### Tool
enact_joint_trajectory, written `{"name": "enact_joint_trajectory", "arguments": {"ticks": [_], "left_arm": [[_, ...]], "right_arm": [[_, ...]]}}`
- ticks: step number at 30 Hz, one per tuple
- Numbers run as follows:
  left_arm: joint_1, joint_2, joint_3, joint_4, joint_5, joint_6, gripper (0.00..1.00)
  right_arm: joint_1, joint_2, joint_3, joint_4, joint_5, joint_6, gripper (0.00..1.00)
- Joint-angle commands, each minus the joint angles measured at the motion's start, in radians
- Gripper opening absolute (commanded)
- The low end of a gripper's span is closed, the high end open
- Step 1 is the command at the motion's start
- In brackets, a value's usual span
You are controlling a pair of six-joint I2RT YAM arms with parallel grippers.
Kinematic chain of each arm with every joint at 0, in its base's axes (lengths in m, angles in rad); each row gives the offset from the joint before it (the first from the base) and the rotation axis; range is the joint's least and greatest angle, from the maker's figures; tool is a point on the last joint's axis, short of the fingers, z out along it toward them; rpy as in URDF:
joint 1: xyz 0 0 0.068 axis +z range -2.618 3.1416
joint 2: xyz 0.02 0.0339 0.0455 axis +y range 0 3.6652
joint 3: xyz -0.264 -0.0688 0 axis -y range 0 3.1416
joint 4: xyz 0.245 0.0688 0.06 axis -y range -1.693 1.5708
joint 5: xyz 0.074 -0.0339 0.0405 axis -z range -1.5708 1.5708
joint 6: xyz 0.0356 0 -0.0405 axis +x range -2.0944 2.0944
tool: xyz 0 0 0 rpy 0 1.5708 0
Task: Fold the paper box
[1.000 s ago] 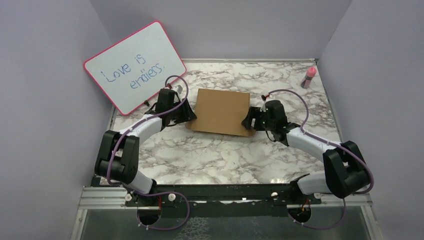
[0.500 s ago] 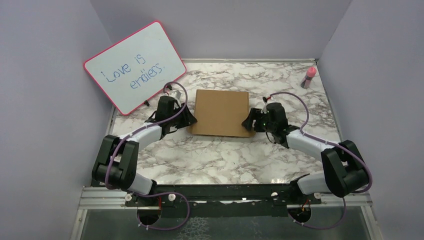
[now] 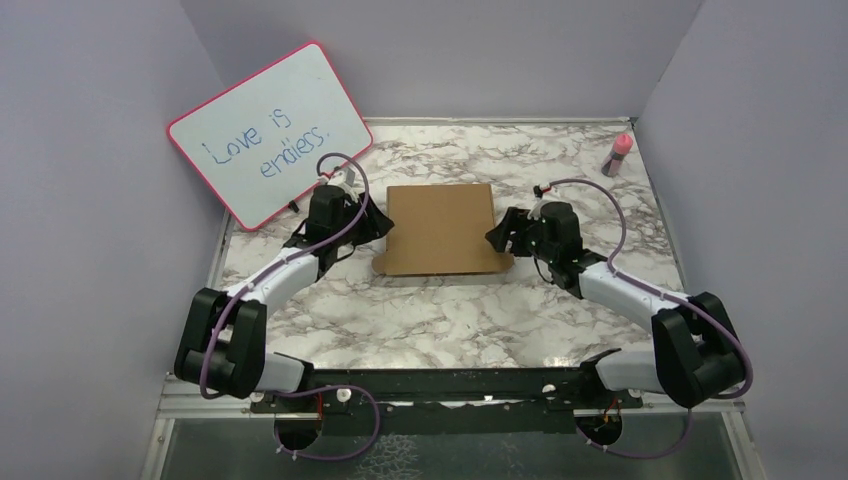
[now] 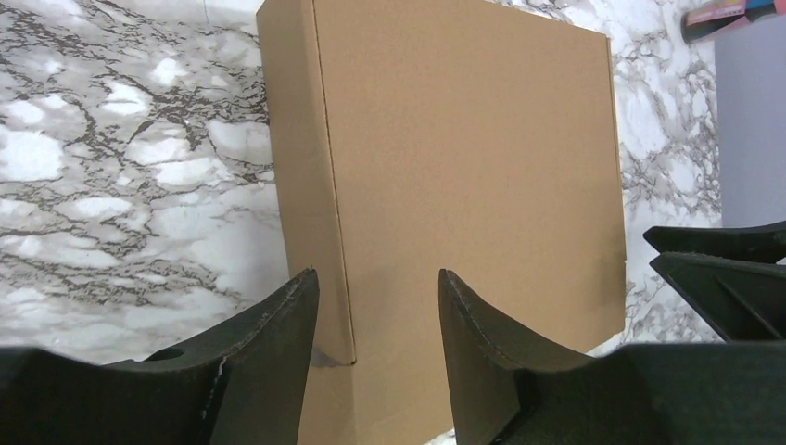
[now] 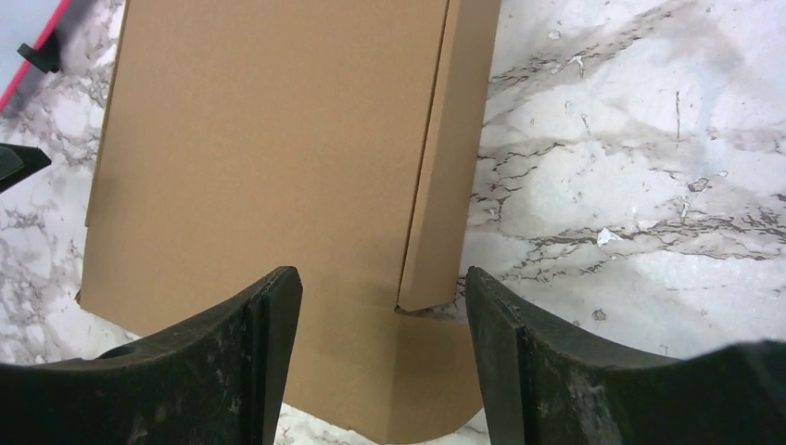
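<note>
From above, the paper box (image 3: 440,228) (plain brown, lid down, shallow) is seen lying on the surface (image 3: 420,310), toward the back. At the left wrist, the left fingers (image 4: 269,371) are seen apart, astride its edge. At the right wrist, the right fingers (image 5: 528,371) are seen apart too, with a rounded tab (image 5: 417,408) between them.

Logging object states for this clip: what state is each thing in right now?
paper box: lid down, front flap not tucked in, lying flat
left gripper: open, at the box's left edge
right gripper: open, at the box's right edge
whiteboard: leaning, written on
pink-capped bottle: standing upright
</note>
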Motion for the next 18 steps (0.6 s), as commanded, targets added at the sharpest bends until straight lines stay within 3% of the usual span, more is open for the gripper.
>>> {"name": "enact_joint_trajectory", "arguments": {"ticks": [1,12,18], "left_arm": [[0.001,0.085,0.035,0.067,0.024,-0.015,0.5],[-0.004,0.203,-0.05,0.162,0.062,-0.017,0.38],[-0.012,0.219,-0.098,0.187,0.059,-0.022,0.34]], "right_arm": [[-0.009,0.056,-0.001,0.079,-0.019,0.019,0.69],[-0.009,0.173,-0.065,0.145,-0.091,0.042,0.48],[-0.01,0.188,-0.113,0.159,-0.084,0.034,0.44]]}}
